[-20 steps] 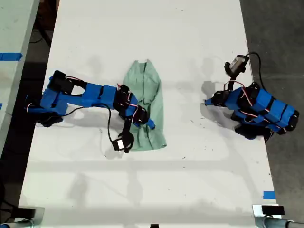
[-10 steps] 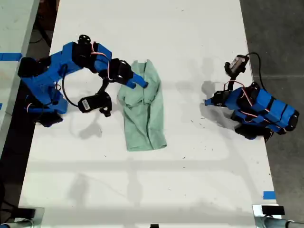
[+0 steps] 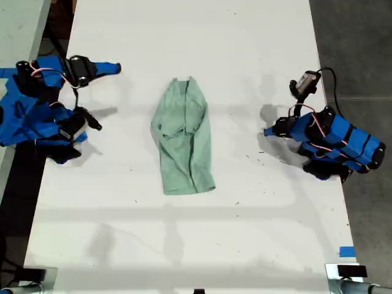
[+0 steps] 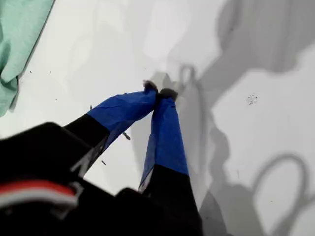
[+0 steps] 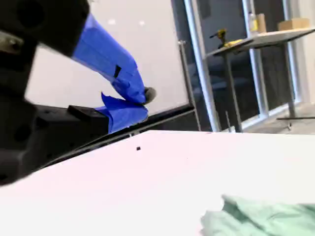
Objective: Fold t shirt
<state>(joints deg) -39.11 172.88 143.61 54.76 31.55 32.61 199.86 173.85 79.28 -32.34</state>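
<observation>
The pale mint-green t shirt (image 3: 184,138) lies wrinkled and folded into a narrow strip mid-table, collar end toward the far edge. No gripper touches it. My first gripper (image 3: 267,131) rests shut on the table toward the exterior view's right, its blue fingertips (image 4: 158,93) pressed together; a shirt edge (image 4: 19,34) shows well apart from them. My second gripper (image 3: 116,67) is pulled back at the exterior view's left and raised off the table. Its blue fingers (image 5: 118,69) meet at the tip with nothing between them, and the shirt (image 5: 266,219) lies low in that view.
The white table (image 3: 202,245) ends at a dark floor on the exterior view's right. Blue tape (image 3: 346,252) marks the near corner on that side. A second table with tape (image 3: 13,73) stands at the exterior view's left. Windows and a workbench (image 5: 256,39) show beyond.
My second arm lifted off the shirt, swung up and back, and now sits retracted at the exterior view's left edge. The shirt stays as a folded strip. My first arm has not moved.
</observation>
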